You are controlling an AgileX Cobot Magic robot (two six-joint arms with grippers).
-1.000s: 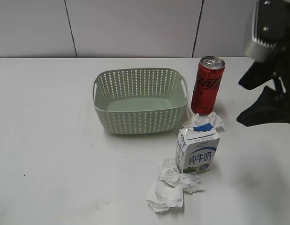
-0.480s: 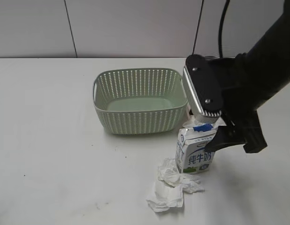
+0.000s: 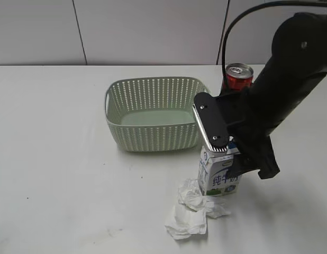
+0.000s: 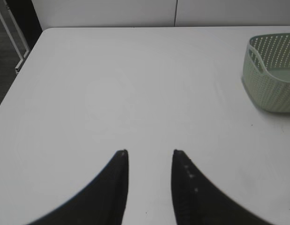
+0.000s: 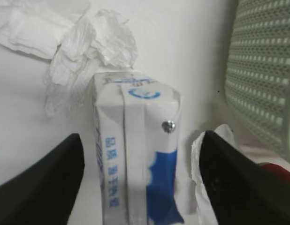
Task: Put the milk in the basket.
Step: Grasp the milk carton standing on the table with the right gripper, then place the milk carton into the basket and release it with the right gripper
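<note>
The basket (image 3: 157,113) sits empty on the surface (image 3: 57,159). The milk (image 3: 219,172) stands upright in front of it, between the right end effector's (image 5: 140,173) wide-spread fingers. Left end effector (image 4: 148,154) hovers narrowly parted, holding nothing.

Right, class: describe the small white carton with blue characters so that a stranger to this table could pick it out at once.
Start at the pale green perforated plastic basket on the white table. Just in front of its right corner stands the small white box-shaped milk carton, between the open fingers of the black right gripper. Unlike the taller red soda can behind and the crumpled white tissue beside it, it is boxy with blue characters.
</note>
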